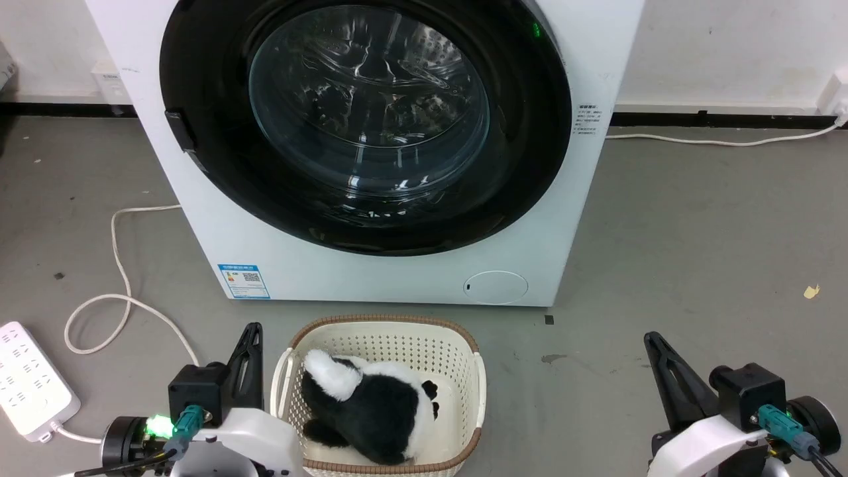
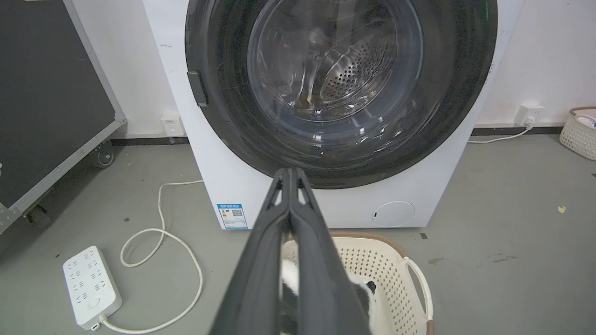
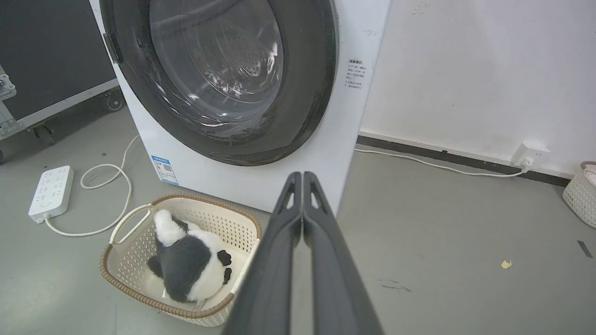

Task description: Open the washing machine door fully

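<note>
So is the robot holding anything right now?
No, nothing. The left tool and right tool are both shut and empty, well short of the door.

plush toy (image 1: pixel 377 404) lies in a cream basket (image 1: pixel 397 346), power strip (image 1: pixel 26 377) nearby.

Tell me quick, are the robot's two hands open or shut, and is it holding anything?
Left gripper: shut, holding nothing.
Right gripper: shut, holding nothing.
</note>
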Robot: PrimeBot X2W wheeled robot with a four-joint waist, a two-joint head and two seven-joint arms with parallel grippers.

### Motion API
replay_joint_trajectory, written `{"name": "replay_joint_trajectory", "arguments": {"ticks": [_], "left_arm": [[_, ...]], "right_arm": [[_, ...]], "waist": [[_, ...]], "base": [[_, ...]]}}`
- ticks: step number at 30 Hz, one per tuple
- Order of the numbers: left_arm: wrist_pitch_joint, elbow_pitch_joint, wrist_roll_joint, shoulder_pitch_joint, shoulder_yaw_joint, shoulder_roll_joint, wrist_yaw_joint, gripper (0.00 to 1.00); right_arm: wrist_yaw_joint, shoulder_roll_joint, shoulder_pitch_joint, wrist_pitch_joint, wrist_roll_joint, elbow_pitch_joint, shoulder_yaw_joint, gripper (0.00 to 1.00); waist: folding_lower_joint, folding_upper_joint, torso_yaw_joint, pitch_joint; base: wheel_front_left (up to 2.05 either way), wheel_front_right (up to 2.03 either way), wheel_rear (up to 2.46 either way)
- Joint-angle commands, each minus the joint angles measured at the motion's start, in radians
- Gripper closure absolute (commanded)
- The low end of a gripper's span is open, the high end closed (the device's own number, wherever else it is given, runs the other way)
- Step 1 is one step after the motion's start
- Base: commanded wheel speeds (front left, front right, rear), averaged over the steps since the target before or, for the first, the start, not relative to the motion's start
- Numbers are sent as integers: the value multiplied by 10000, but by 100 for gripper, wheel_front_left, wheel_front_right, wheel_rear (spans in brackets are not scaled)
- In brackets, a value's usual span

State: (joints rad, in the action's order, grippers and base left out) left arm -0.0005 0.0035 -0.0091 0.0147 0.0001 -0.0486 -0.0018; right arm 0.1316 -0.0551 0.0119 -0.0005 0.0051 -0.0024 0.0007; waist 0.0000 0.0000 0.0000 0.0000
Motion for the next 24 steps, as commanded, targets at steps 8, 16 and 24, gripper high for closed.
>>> {"name": "replay_joint_trajectory", "arguments": {"ticks": [8,16,24], "left_arm": [[5,-35,91,-147,-1,-16,18,100],[5,-35,91,-147,-1,-16,18,100],[0,4,-17,4,4,2,0,0]], "right_arm": [[-9,49,-119,5,-51,24,-7,100],[-9,49,-119,5,-51,24,-7,100],[0,-2,3,0,2,-2,8,0]], "waist": [[0,0,0,0],[0,0,0,0],[0,0,0,0]], "base": [[0,0,0],[0,0,0],[0,0,0]]}}
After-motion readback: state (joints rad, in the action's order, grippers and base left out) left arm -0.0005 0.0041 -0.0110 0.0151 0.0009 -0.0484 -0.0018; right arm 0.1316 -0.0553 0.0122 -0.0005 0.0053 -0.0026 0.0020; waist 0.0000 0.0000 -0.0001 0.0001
